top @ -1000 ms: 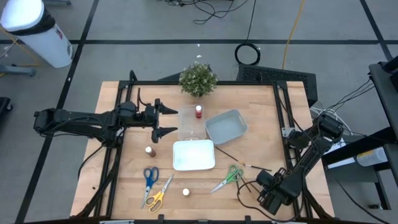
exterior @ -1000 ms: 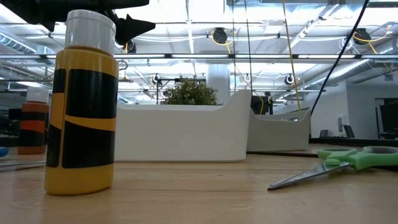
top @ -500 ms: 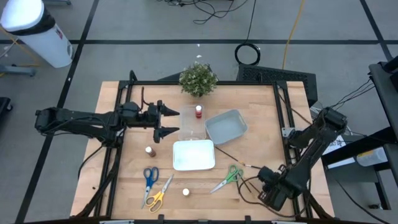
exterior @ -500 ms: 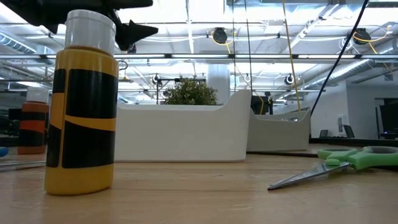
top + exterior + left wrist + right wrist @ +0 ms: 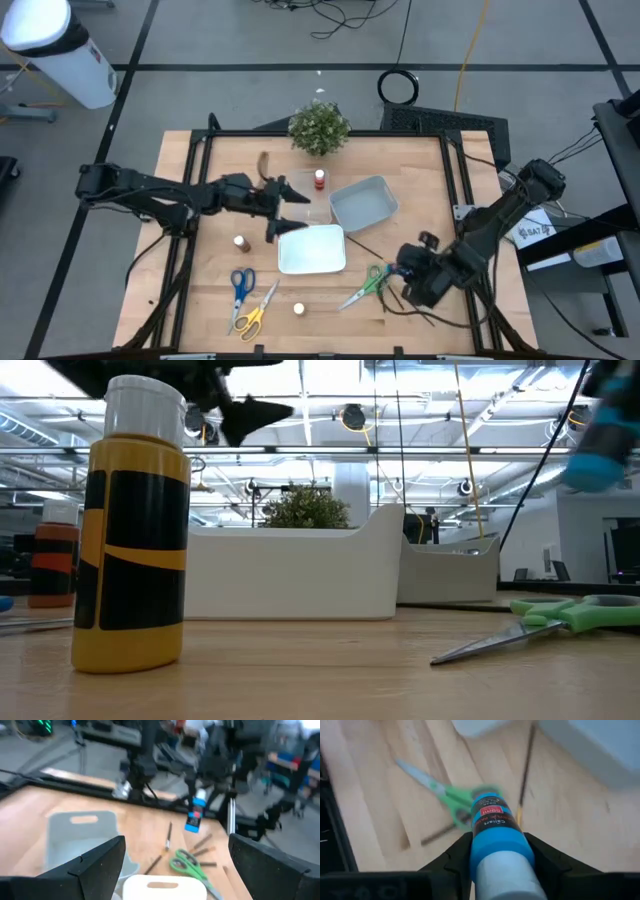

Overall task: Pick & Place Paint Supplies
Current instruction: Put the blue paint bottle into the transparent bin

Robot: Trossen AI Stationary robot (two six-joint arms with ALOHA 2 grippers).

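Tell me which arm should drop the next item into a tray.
Right: its gripper already holds the blue bottle near the white tray. The left gripper is open and empty.

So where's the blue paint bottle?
The right gripper holds the blue paint bottle above the table's right front, near the green scissors.

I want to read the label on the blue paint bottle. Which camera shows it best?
The right wrist view: the blue paint bottle is large in the frame, label facing the camera, held in the right gripper. The left wrist view shows it small and far off, the low view only a blur, the high view barely at all.
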